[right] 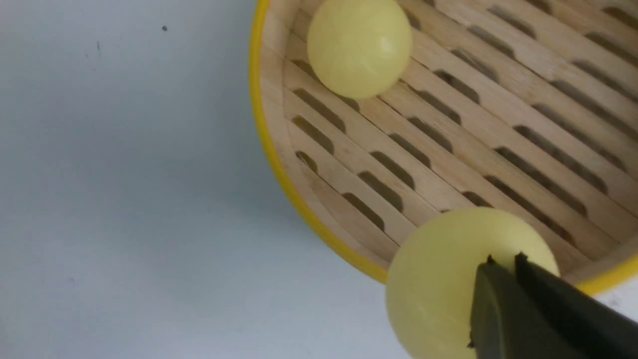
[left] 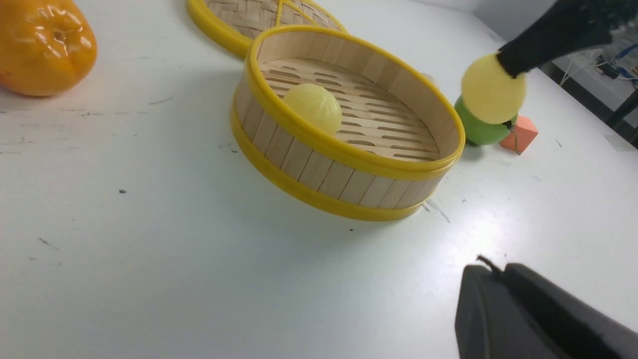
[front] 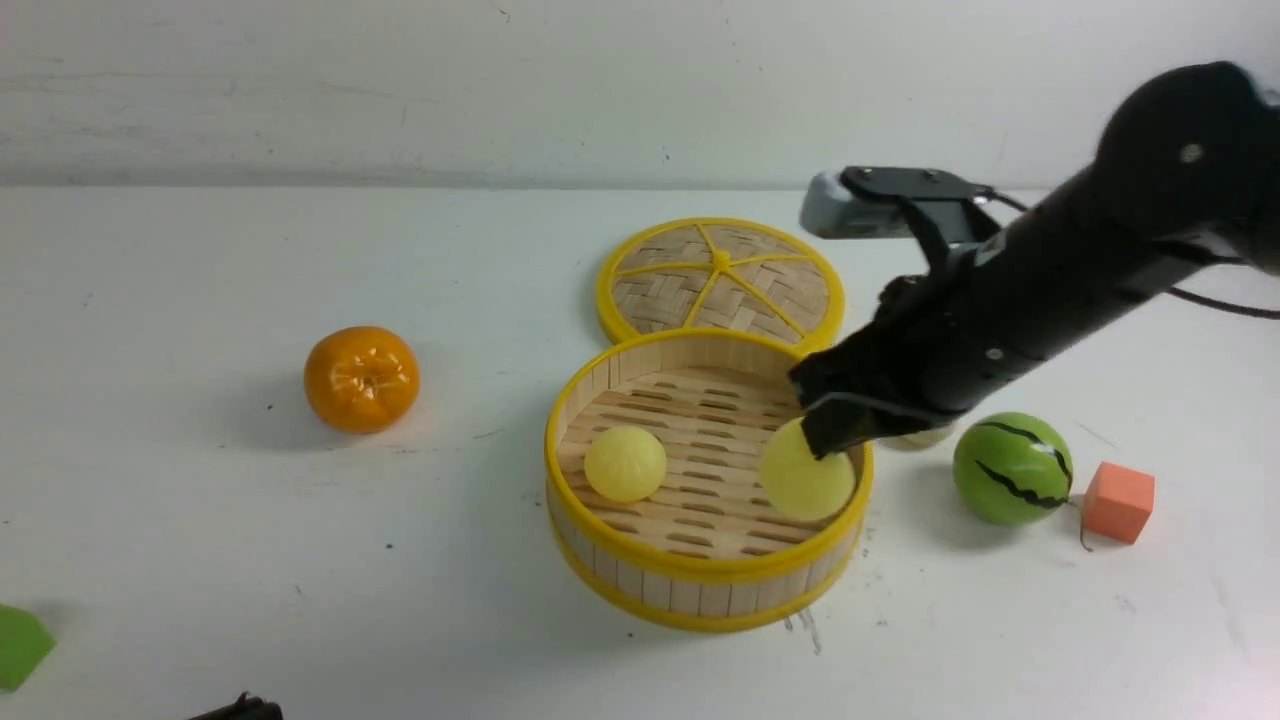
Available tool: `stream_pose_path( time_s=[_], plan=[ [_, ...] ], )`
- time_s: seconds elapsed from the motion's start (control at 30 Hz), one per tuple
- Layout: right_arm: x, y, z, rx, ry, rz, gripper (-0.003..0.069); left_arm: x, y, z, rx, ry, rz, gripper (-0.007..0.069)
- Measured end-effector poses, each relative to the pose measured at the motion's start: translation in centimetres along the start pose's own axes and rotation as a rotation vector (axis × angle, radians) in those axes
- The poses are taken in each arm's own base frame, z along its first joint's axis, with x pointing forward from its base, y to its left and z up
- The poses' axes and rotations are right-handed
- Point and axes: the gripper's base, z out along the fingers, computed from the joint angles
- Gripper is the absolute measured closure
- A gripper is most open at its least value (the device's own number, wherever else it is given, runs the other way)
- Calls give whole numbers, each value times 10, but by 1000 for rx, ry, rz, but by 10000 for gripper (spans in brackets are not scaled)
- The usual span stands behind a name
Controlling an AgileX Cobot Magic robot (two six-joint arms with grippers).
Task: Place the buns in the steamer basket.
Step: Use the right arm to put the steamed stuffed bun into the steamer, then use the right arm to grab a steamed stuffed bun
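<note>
Right fingers clamped on a pale yellow bun above the steamer basket.
Held clear of the rim at 4 o'clock, presumably for dropping inside; another bun rests at 8 o'clock.

The basket has a bare pale wood wall and slatted floor between smooth yellow plastic rims, and the lid is woven straw-coloured strips. The two yellow buns look smooth and matt, the orange glossy, the white bench matt and scuffed.
</note>
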Motion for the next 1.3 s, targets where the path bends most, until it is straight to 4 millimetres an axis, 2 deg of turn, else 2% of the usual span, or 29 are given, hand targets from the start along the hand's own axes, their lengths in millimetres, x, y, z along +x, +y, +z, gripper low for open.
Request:
stream_pose_path(
  time_s=[0.03, 0.07, 0.17, 0.2, 0.33, 0.37, 0.43, 0.47, 0.5, 0.53, 0.57, 0.6, 0.63, 0.67, 0.7, 0.73, 0.8, 0.87, 0.9, 1.0, 1.07, 1.3],
  plan=[
    [-1, 0, 2, -1, 3, -1, 657, 0, 0, 0, 0, 0, 0, 596],
    [-8, 0, 24, -9, 29, -2, 657, 0, 0, 0, 0, 0, 0, 596],
    [-14, -7, 43, -4, 50, 7, 648, 0, 0, 0, 0, 0, 0, 596],
    [-17, -13, 56, 4, 64, 9, 636, 0, 0, 0, 0, 0, 0, 596],
    [-19, -22, 78, 22, 101, 2, 552, 0, 0, 0, 0, 0, 0, 589],
    [-21, -23, 79, 28, 105, -7, 484, 0, 0, 0, 0, 0, 0, 587],
    [-23, -22, 77, 26, 108, -15, 404, 0, 0, 0, 0, 0, 0, 588],
    [-24, -21, 77, 25, 108, -15, 393, 0, 0, 0, 0, 0, 0, 588],
    [-29, -19, 69, 22, 102, -28, 312, 0, 0, 0, 0, 0, 0, 587],
    [-31, -18, 67, 23, 100, -34, 292, 0, 0, 0, 0, 0, 0, 587],
    [-38, -18, 51, 35, 91, -55, 221, 0, 0, 0, 0, 0, 0, 587],
    [-39, -17, 49, 38, 86, -59, 214, 0, 0, 0, 0, 0, 0, 587],
    [-44, -22, 32, 71, 67, -66, 183, 0, 0, 0, 0, 0, 0, 587],
    [-44, -23, 31, 71, 69, -58, 178, 0, 0, 0, 0, 0, 0, 587],
    [-47, -28, 22, 100, 58, -53, 172, 0, 0, 0, 0, 0, 0, 587],
    [-48, -45, 9, 159, 46, -13, 176, 0, 0, 0, 0, 0, 0, 587],
    [-48, -72, 1, 233, 39, 62, 204, 0, 0, 0, 0, 0, 0, 587],
    [-46, -99, 4, 278, 39, 145, 242, 0, 0, 0, 0, 0, 0, 587],
    [-46, -104, 4, 283, 36, 158, 247, 0, 0, 0, 0, 0, 0, 587],
    [-44, -141, 19, 302, 2, 241, 317, 0, 0, 0, 0, 0, 0, 587],
    [-43, -152, 30, 291, -13, 265, 344, 0, 0, 0, 0, 0, 0, 587],
    [-43, -165, 49, 308, -48, 251, 354, 0, 0, 0, 0, 0, 0, 585]
  ],
)
